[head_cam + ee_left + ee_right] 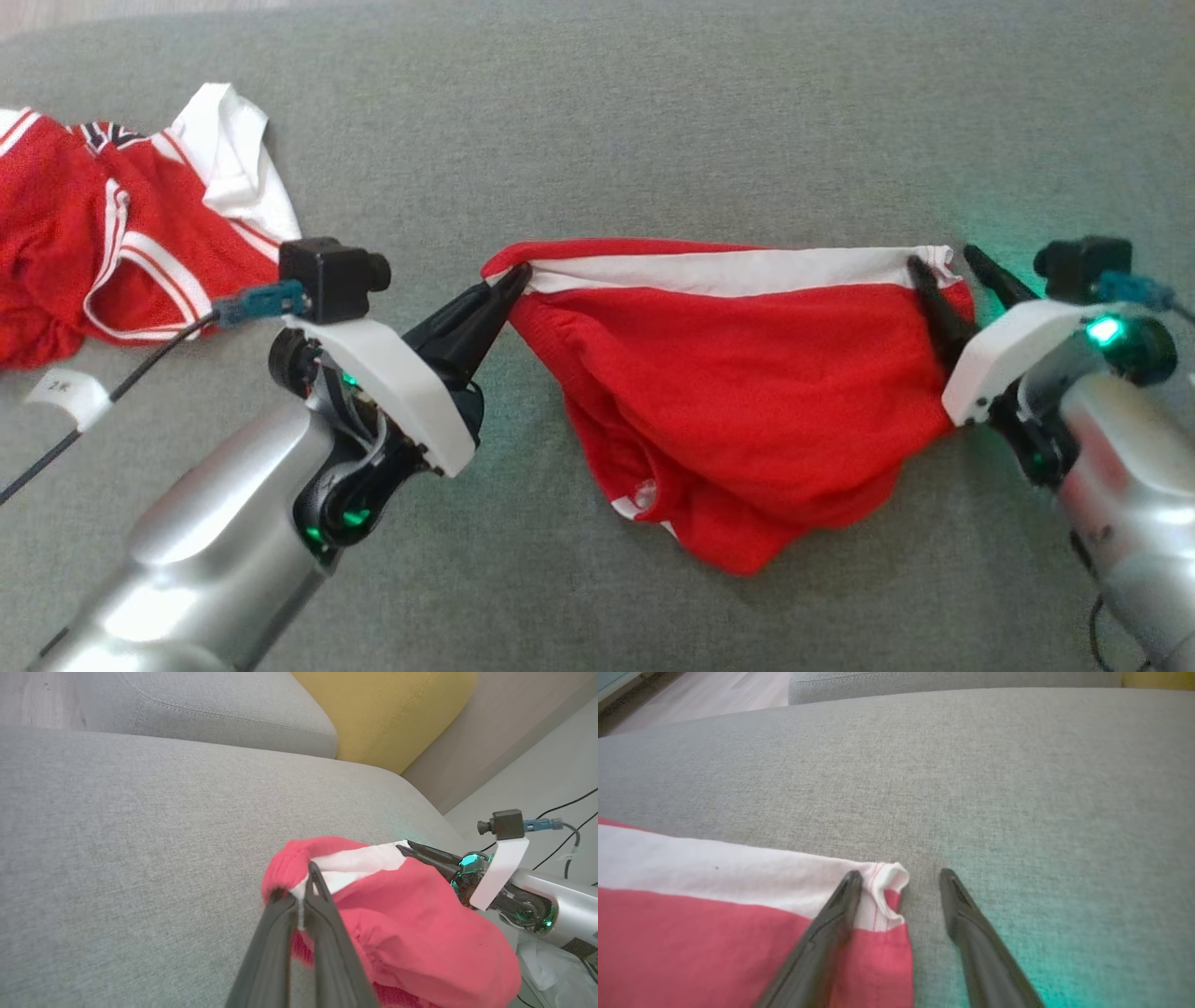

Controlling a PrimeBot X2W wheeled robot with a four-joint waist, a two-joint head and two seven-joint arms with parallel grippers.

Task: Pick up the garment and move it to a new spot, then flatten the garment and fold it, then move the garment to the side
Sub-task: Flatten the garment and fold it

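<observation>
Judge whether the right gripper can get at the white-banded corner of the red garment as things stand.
Probably yes. The right gripper stands open with the garment's white corner between its fingers, beside one of them, and nothing covers it. The left gripper pinches the far end.

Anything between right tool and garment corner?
Nothing visible. The white-banded corner of the red mesh garment lies between the fingers of the open right tool, on the grey fabric cushion; the left tool is shut on the other corner.
</observation>
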